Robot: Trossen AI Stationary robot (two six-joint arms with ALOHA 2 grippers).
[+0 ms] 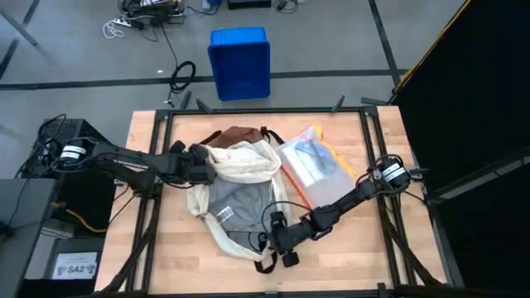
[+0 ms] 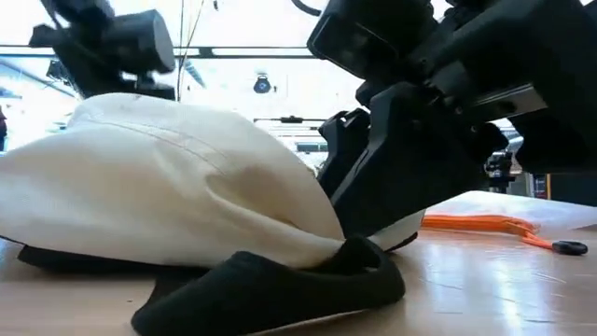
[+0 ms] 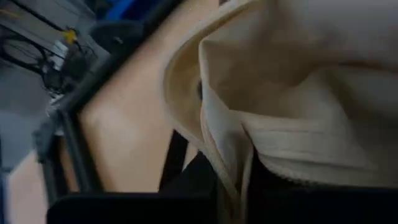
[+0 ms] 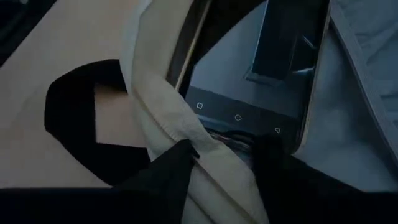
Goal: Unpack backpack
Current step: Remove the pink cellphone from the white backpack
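Observation:
The cream-white backpack [image 1: 236, 186] lies open on the table, brown base toward the far edge and grey lining [image 1: 236, 207] showing. My left gripper [image 1: 203, 163] is shut on its left rim. At the near end of the opening, my right gripper [image 1: 280, 236] is shut on the rim. A dark phone [image 4: 249, 81] lies inside on the lining, its button end close to the right fingertips. A dark strap loop [image 2: 280, 289] lies on the table in front. My left gripper pinches the cream edge of the backpack's opening [image 3: 249, 155] on the pack's left side, coming in level from the table's left. The held edge is raised off the table. My right gripper has a fold of the opening's cream rim [image 4: 211, 177] between its two fingers, at the near right of the opening. It slants in from the table's right. Whether the fingers also touch the phone's end [image 4: 233, 132], I cannot tell.
A clear zip pouch with an orange edge [image 1: 310, 161] lies on the table right of the backpack, close to my right arm. A blue bin [image 1: 240, 62] stands on the floor beyond the far edge. Bare wood shows along the near edge.

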